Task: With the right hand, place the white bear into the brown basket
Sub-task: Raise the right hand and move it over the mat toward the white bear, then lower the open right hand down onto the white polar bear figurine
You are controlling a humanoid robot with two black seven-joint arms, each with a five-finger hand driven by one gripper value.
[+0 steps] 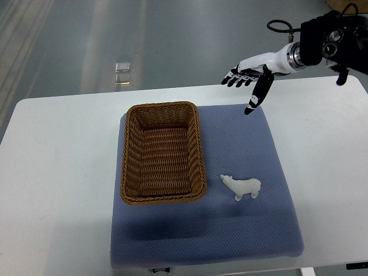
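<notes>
Right hand [248, 80] reads on my screen as open and empty: four dark-tipped fingers [234, 79] fanned out toward the picture's left, the thumb [257, 95] hanging down and pointing at the far right corner of the mat. I cannot tell whether the thumb tip touches the mat or hangs over it. Nothing sits between the fingers. The white forearm [275, 59] runs up and right to a black wrist and arm housing [333, 40] at the top right corner, with a black cable looping above it.

Blue-grey mat [253, 144] covers the middle of the white table [57, 172]. The hand is over the mat's far edge, on the right side.

White bear [242, 187] lies on the mat, near the right of centre and toward the near side, head pointing left toward the basket. It is well apart from the hand, with bare mat between them.

Brown basket [163, 112], woven and rectangular, stands on the left half of the mat with its long side running away from me. I see only its woven floor inside. The bear lies just beside its near right corner, not touching it.

Beyond the table, grey floor with a small pale square object [122, 73] on it.
</notes>
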